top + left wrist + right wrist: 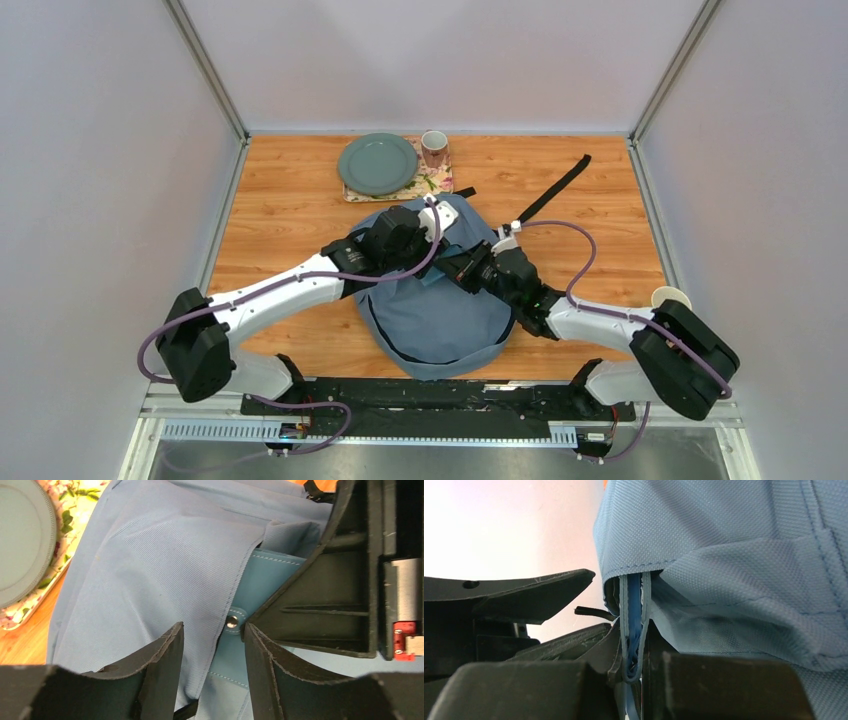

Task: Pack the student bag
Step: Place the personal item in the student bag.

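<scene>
Student bag (440,325), soft ribbed grey-blue fabric, left tool (214,640) spread, right tool (633,650) pinching a stitched teal pouch.

I am looking down on a wood-grain table (290,200) boxed in by three plain pale walls: the back wall (440,60), the left wall (90,180) and the right wall (770,150). Slim metal posts (210,70) run up the two far corners (grey, aluminium by the look). The light is soft and even, with hardly a shadow. A dark rail (450,398) lines the near edge, with a grey metal ledge (450,462) below it
</scene>
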Available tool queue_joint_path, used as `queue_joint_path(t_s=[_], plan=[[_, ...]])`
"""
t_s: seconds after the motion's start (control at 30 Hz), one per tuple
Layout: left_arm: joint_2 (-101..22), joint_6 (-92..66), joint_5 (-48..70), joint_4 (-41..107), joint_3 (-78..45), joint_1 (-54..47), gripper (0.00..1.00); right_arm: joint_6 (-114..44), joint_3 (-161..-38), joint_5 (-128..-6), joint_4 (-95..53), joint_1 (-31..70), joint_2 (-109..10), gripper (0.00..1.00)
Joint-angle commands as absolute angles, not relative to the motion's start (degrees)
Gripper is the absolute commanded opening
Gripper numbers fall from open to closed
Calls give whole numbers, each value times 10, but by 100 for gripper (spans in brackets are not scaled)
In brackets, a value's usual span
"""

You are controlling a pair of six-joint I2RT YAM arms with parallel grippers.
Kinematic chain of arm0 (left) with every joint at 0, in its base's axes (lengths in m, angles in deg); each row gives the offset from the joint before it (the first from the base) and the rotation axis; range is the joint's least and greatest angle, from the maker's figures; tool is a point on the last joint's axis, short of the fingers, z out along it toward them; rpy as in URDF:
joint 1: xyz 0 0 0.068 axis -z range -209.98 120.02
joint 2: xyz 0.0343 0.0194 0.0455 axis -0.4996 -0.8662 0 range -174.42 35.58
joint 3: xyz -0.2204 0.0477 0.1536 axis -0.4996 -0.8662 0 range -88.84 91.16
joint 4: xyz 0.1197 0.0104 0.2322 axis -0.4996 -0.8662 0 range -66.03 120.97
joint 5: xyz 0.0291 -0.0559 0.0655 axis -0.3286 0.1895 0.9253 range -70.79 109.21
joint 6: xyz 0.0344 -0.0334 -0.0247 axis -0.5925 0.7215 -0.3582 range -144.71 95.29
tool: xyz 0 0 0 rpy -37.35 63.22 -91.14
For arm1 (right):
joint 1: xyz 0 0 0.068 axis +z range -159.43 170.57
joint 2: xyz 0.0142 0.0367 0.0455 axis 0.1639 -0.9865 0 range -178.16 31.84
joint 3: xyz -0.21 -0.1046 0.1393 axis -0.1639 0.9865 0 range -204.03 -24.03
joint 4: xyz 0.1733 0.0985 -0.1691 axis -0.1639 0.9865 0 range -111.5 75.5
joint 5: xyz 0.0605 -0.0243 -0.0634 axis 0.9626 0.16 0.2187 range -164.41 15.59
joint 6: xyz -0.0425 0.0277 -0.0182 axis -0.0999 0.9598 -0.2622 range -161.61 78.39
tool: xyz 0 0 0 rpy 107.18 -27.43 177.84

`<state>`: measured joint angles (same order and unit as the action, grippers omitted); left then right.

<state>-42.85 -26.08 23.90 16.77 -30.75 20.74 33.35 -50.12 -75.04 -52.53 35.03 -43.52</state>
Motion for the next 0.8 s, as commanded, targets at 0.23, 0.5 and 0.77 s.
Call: queue_joint_path(t_s=[0.23,0.5,0.77], plan=[[-427,-274,242,171,-312,192,55,309,-508,-791,-567,350,-395,0],[-440,-311,249,144,-314,192,30,292,-519,-791,-552,350,-387,0],[-462,-301,233,168,-322,194,34,283,-534,-778,-548,350,-389,0]])
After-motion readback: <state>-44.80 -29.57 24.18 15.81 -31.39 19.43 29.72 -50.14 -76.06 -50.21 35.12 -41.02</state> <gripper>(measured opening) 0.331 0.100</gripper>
